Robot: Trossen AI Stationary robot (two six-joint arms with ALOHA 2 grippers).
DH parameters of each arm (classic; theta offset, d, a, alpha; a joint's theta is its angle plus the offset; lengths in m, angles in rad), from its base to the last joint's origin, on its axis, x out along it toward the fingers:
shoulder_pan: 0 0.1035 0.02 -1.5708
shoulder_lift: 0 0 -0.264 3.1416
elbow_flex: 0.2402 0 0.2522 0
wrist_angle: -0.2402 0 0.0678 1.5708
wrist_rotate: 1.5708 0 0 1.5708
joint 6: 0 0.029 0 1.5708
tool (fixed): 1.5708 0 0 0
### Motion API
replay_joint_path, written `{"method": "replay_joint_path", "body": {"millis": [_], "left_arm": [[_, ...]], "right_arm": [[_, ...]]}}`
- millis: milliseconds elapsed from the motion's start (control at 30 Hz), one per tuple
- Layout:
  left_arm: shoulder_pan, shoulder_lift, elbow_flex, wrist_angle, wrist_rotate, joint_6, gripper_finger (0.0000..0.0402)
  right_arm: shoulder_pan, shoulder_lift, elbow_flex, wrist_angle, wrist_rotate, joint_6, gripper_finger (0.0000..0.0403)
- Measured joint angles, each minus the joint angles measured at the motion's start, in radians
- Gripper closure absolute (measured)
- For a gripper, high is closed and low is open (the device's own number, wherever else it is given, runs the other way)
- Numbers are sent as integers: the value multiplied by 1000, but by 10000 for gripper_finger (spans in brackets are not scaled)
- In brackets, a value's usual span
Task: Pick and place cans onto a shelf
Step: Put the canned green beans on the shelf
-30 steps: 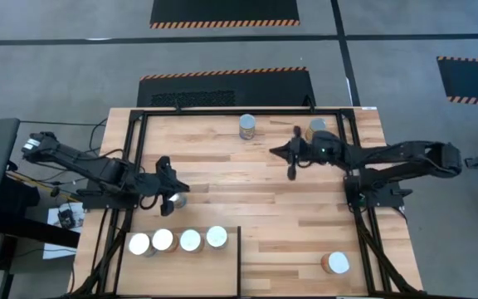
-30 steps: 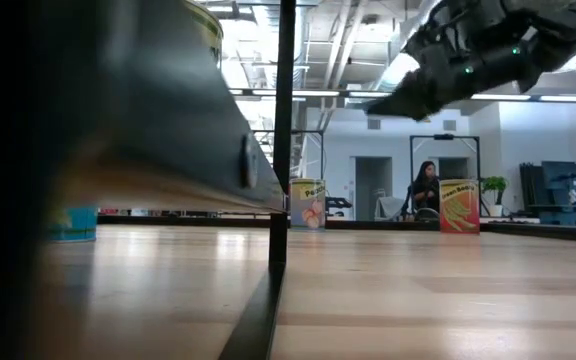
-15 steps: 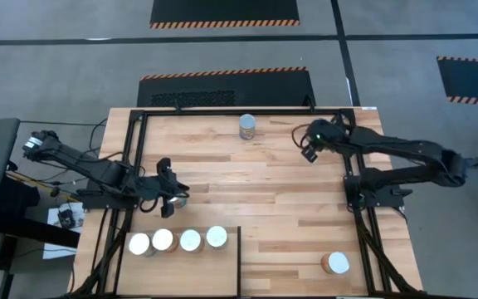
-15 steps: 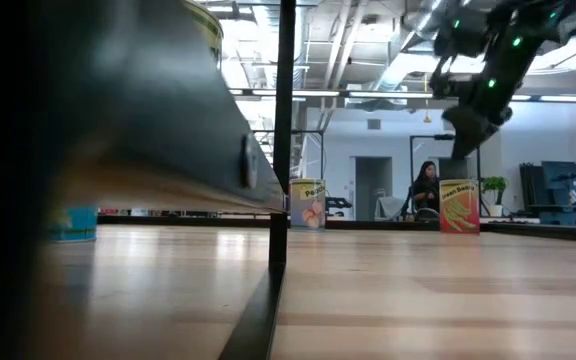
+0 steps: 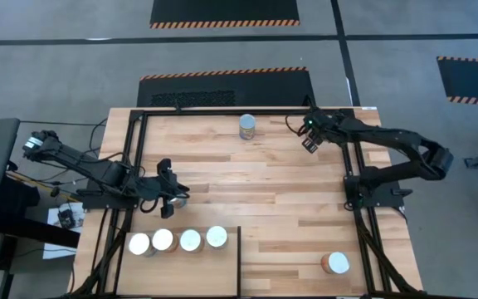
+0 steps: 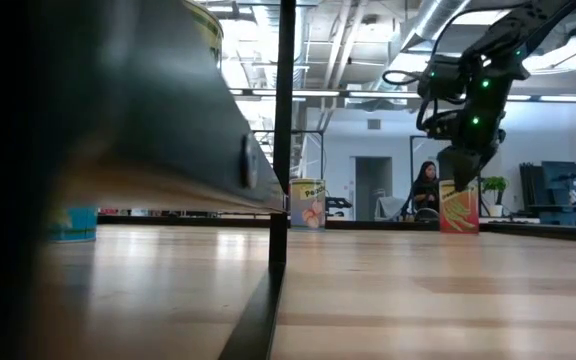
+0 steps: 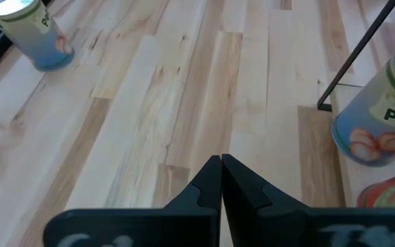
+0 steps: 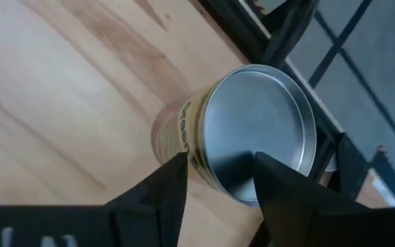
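Note:
Several cans (image 5: 190,240) stand in a row on the pale shelf (image 5: 181,272) at the table's near left. One bluish can (image 5: 247,126) stands at the far middle and a tan one (image 5: 335,263) at the near right. My right gripper (image 8: 219,180) hangs open, pointing down, just over the silver top of an orange-yellow can (image 8: 259,130) at the far right; in the low view its fingers (image 6: 465,170) end right above that can (image 6: 458,207). My left gripper (image 7: 221,166) is shut on nothing, above a can left of centre (image 5: 173,196).
A black frame runs round the table, with a rail (image 8: 273,41) right behind the far-right can. A black post (image 6: 284,120) stands at the shelf's corner. A bluish can (image 6: 73,222) shows low on the left beyond the shelf. A person sits in the room behind.
My right gripper has swung toward the table's far right corner, tipped from nearly level to pointing steeply down over the orange-yellow can, and opened. No can has moved.

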Motion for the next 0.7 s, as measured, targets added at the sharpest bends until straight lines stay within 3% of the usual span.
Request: {"method": "replay_joint_path", "body": {"millis": [133,367,533,700], "left_arm": [[0,0,0,0,0,0,401],[0,0,0,0,0,-1,401],[0,0,0,0,3,-1,401],[0,0,0,0,6,3,401]], "right_arm": [[-11,31,3,7,14,-50,255],[12,30,40,-27,-53,-79,388],[109,3,129,-129,-153,-24,389],[287,-8,216,-130,-194,62,398]]}}
